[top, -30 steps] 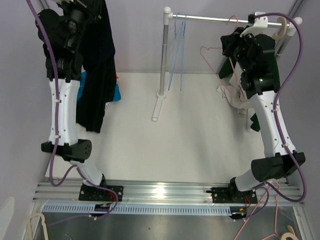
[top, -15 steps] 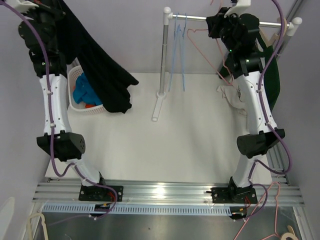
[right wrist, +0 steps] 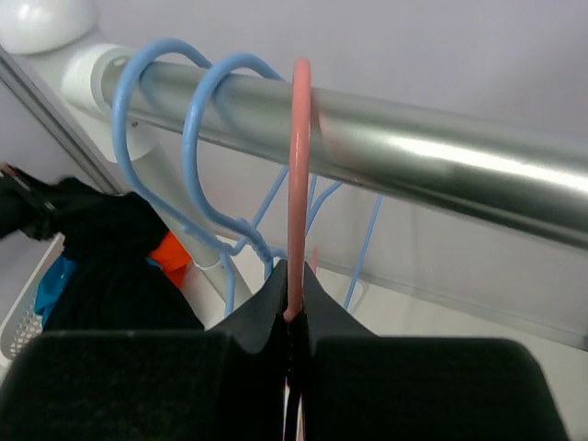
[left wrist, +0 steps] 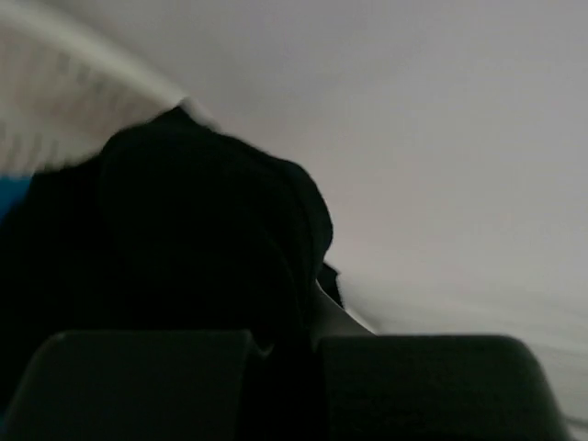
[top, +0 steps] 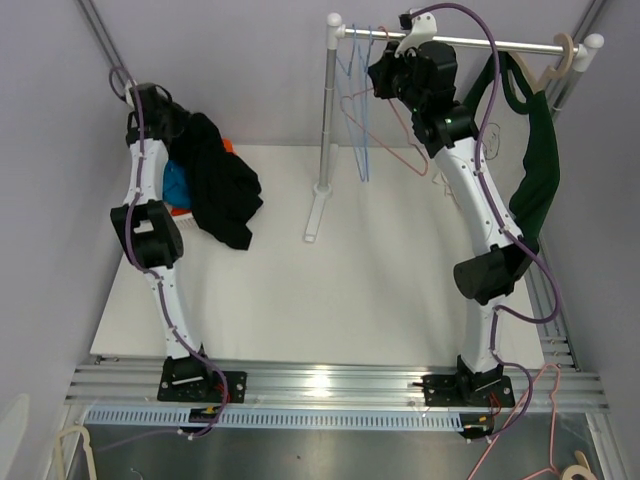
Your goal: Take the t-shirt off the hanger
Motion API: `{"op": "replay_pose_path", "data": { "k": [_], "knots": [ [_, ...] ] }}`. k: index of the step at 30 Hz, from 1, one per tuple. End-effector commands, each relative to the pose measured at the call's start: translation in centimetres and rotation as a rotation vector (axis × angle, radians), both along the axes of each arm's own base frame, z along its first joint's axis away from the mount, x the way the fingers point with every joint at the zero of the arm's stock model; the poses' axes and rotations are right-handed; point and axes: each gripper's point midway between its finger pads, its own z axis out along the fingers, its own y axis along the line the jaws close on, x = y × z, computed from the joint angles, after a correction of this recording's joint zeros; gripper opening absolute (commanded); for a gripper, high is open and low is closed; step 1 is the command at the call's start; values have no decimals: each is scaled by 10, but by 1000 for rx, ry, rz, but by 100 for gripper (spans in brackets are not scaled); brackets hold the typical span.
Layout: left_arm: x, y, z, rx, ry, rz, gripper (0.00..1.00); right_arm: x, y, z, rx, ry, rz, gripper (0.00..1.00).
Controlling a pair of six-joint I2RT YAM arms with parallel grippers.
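Observation:
The black t-shirt lies bunched over the white basket at the back left, off its hanger. My left gripper is shut on its upper part. In the left wrist view the black t-shirt fills the space between my fingers, and my left gripper is closed on the cloth. My right gripper is shut on the bare pink hanger. In the right wrist view my right gripper pinches the pink hanger, whose hook sits over the metal rail.
Two blue hangers hang on the rail beside the pink one, next to the rack's upright pole. A green t-shirt hangs on a beige hanger at the rail's right end. The basket holds blue and orange clothes.
My left arm has swung down and lowered the black t-shirt onto the basket. My right arm has carried the pink hanger left along the rail, next to the blue hangers.

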Motion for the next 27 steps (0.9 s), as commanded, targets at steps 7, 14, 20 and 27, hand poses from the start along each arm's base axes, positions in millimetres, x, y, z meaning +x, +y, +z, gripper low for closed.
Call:
{"op": "replay_pose_path", "data": {
  "k": [7,14,20,27],
  "knots": [
    [-55,-32,-14,-212,202,-110,99,-18,-23,31,-3,-38,-102,41],
    [-142,-70,109,3,12,-127,99,-33,-101,51,32,-6,-202,83],
    [-260,-132,149,108,-6,-171,100,-97,-164,68,6,56,-285,91],
    [-376,-213,143,147,-310,-425,99,-143,-261,60,-65,172,-532,94]
  ]
}}
